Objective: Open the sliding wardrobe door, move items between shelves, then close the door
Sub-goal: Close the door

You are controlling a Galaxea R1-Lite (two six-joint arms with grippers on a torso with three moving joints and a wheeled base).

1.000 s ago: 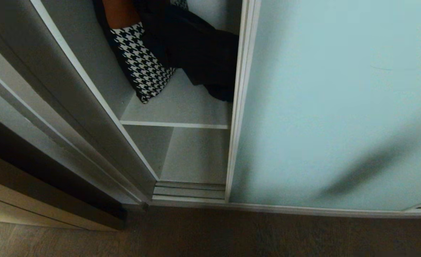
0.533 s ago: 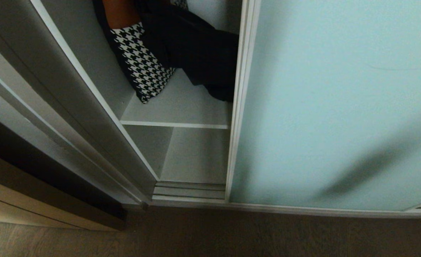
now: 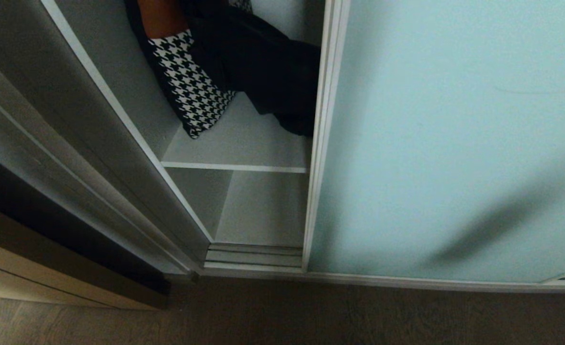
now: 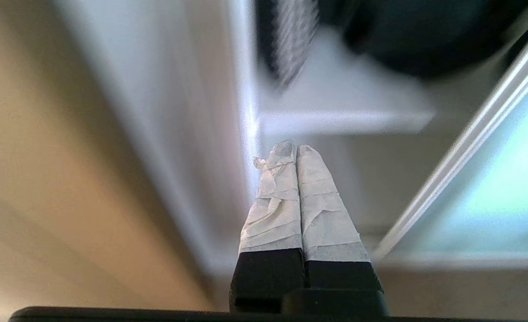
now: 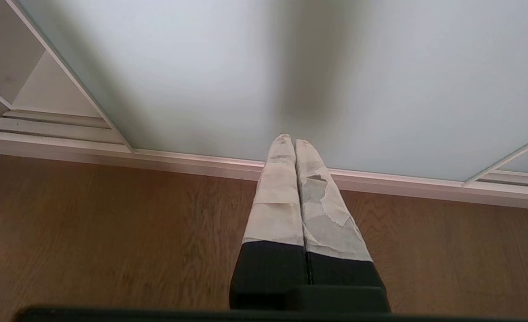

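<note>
Door: sliding wardrobe door (image 3: 450, 143), tall frosted teal panel standing upright on its floor track, slid right, gap open at left.
Items: houndstooth piece (image 3: 191, 91) slanting beside black bag (image 3: 268, 67) on upper shelf (image 3: 244, 143).
Left gripper (image 4: 291, 150): fingers together, empty, facing the opening.
Right gripper (image 5: 290, 139): fingers together, empty, facing the door.

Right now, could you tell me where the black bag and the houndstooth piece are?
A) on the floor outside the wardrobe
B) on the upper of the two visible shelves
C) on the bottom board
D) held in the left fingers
B: the black bag and houndstooth piece rest on the upper shelf.
</note>
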